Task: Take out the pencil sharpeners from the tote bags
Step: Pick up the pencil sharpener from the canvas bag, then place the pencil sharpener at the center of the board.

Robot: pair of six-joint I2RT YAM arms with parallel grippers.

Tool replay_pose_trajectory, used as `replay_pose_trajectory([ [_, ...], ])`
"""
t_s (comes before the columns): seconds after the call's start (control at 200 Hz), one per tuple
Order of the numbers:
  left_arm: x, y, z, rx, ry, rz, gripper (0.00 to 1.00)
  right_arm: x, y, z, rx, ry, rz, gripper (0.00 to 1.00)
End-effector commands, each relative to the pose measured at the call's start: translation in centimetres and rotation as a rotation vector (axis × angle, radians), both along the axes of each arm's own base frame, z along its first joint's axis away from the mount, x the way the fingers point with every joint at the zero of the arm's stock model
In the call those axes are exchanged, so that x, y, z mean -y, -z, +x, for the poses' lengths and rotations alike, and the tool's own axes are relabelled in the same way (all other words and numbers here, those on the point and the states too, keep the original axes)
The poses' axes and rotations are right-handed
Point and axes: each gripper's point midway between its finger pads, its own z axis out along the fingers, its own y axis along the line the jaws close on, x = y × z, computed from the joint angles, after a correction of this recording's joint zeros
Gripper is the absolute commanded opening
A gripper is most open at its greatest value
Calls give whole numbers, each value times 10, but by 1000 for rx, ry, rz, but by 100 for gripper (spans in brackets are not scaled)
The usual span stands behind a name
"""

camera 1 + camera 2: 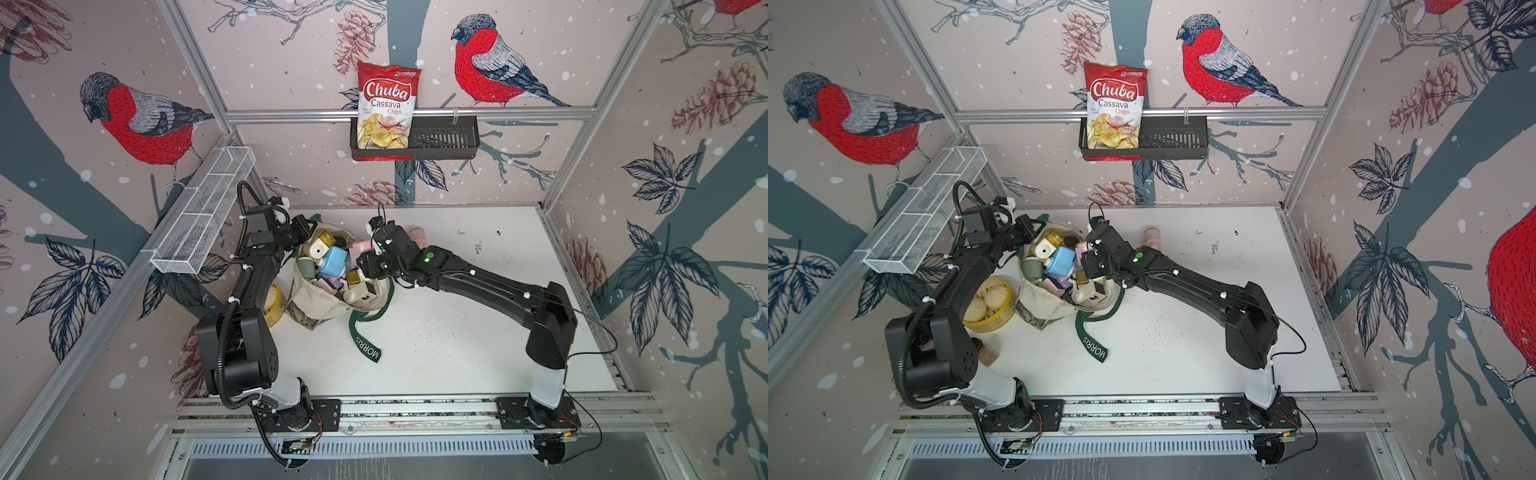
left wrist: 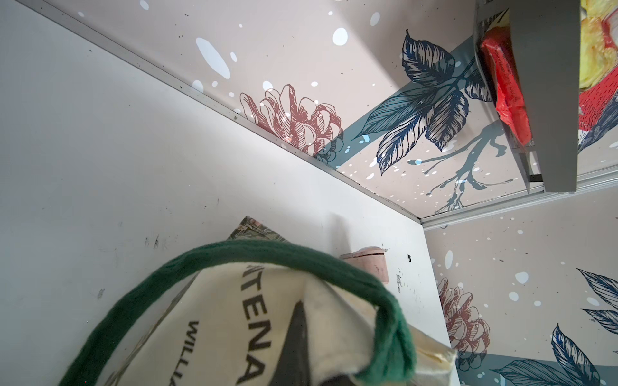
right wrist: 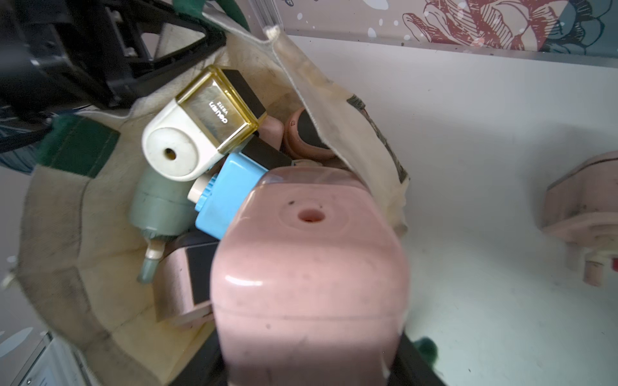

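Observation:
The cream tote bag (image 1: 316, 301) with dark green handles sits open on the white table, packed with several pencil sharpeners: a blue one (image 1: 334, 259), a white one with a clear yellow drawer (image 3: 200, 133) and a grey-green one (image 3: 160, 204). My left gripper (image 2: 301, 334) is shut on the canvas rim at the bag's far left side (image 1: 307, 230). My right gripper (image 3: 309, 364) is shut on a pink sharpener (image 3: 307, 267), held at the bag's mouth beside its right rim (image 1: 359, 249). Another pink sharpener (image 1: 419, 237) lies on the table behind the right wrist.
A yellow bowl of pale discs (image 1: 988, 305) stands just left of the bag, partly under the left arm. One green handle (image 1: 365, 345) trails forward on the table. A white wire basket (image 1: 203, 224) hangs on the left wall. A black basket (image 1: 444, 139) with a chips bag (image 1: 386, 104) hangs at the back.

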Motion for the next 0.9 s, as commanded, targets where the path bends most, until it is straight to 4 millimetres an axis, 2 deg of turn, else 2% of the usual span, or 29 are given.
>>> replay_pose_trajectory([
  [0.0, 6, -32, 6, 131, 50, -5, 0, 24, -16, -4, 11, 10, -15, 32],
  [0.06, 6, -32, 6, 129, 51, -6, 0, 42, -21, 1, 13, 42, -32, 32],
  [0.15, 5, -32, 6, 130, 47, -2, 0, 76, -15, 21, 2, 114, -64, 33],
  [0.35, 5, -33, 6, 131, 47, -2, 0, 159, 27, 71, -89, 307, -202, 33],
  [0.515, 5, -34, 5, 133, 48, -3, 0, 204, 67, 104, -160, 417, -335, 34],
  [0.7, 5, -34, 5, 134, 48, -3, 0, 222, 104, 135, -232, 467, -434, 35],
  [0.896, 4, -34, 5, 135, 46, -2, 0, 219, 125, 163, -269, 477, -446, 35],
])
